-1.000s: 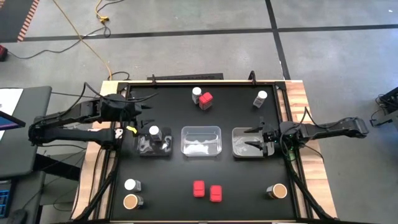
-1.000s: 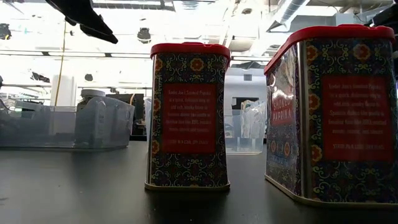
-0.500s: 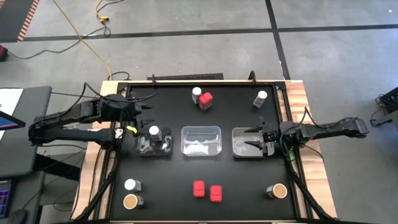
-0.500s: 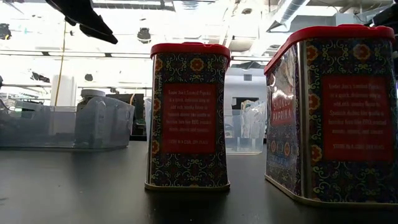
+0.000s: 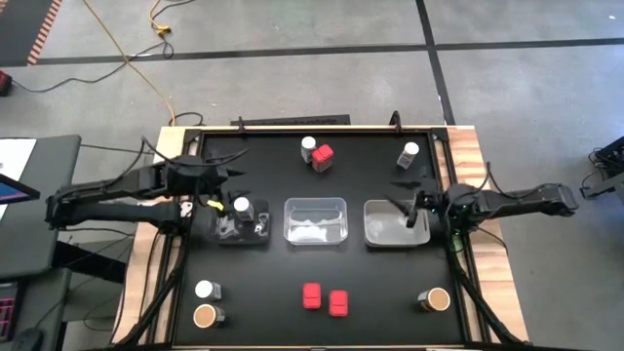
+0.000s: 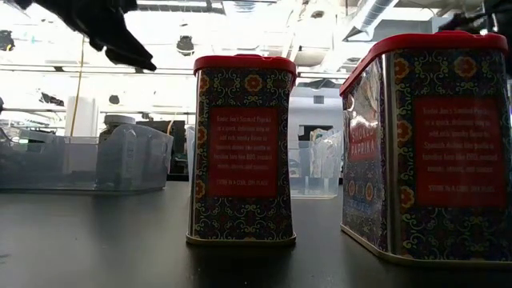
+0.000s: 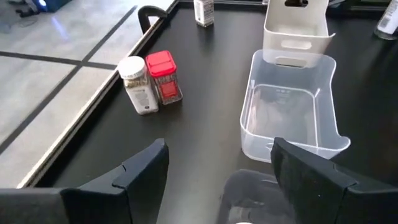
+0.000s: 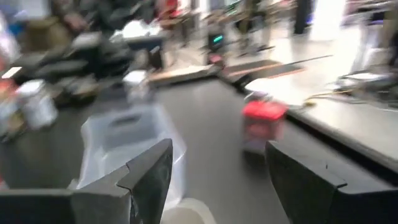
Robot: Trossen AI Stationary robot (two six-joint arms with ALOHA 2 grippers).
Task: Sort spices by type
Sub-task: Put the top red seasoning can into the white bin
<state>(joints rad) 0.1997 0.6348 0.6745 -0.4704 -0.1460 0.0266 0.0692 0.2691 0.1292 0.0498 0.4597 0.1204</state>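
My left gripper [image 7: 214, 171] has its fingers parted and empty, hanging just behind the left tray [image 5: 226, 230], which already holds a white-capped jar [image 5: 242, 207]. The right gripper [image 5: 410, 211] is parted too, holding nothing, above the right tray [image 5: 382, 224]. The nearest target for the left is the white-capped jar [image 7: 138, 84] touching a red tin [image 7: 164, 76] at the far edge. I'd approach from the jar's free side, so the tin isn't nudged.

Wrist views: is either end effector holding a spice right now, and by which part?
Nothing is held. The left end effector and the right end effector both stand open with empty gaps, the left hovering just behind a dark tray, the right over a clear tray.
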